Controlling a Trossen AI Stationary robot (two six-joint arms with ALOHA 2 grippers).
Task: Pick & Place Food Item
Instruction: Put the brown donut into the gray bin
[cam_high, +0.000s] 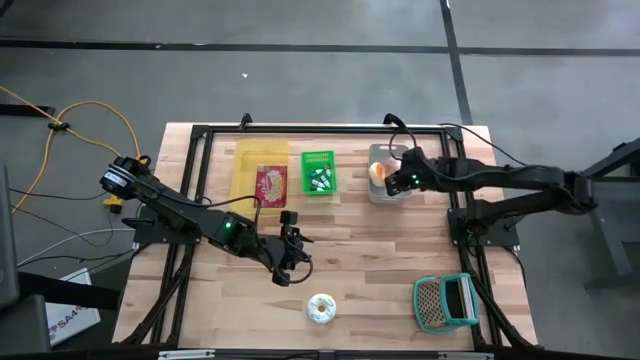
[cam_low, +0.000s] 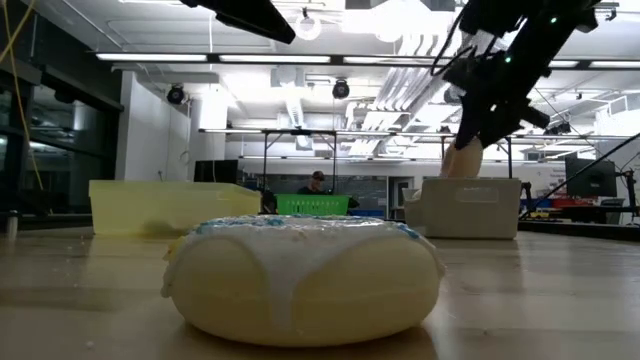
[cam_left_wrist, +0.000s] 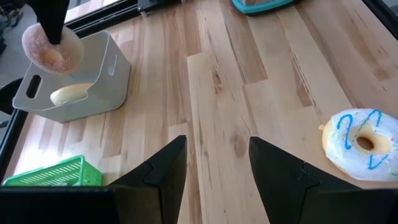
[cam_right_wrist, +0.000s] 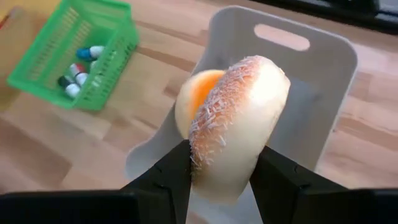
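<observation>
A sugar-dusted donut (cam_right_wrist: 233, 124) hangs over the grey bin (cam_right_wrist: 311, 68) at the table's far right, with my right gripper (cam_right_wrist: 222, 149) shut on it. The same donut (cam_left_wrist: 53, 46) shows above the bin (cam_left_wrist: 93, 74) in the left wrist view, where a pale food piece (cam_left_wrist: 69, 93) lies on the bin's floor. A white donut with blue icing lines (cam_high: 320, 307) lies flat on the table near the front edge. My left gripper (cam_high: 290, 262) hovers open above the table's middle, just behind and to the left of this iced donut (cam_left_wrist: 360, 143). My right gripper pinches the sugared donut between its two fingers, one on each broad face (cam_right_wrist: 199, 155). The fingers slant down from the table's right. The donut stands on edge in the hold, lifted clear above the grey bin.
A yellow bin (cam_high: 260, 165) with a red packet and a green basket (cam_high: 318, 172) of small bottles stand at the far middle. A teal basket (cam_high: 445, 303) sits at the front right. Bare wood lies between the bins and the iced donut.
</observation>
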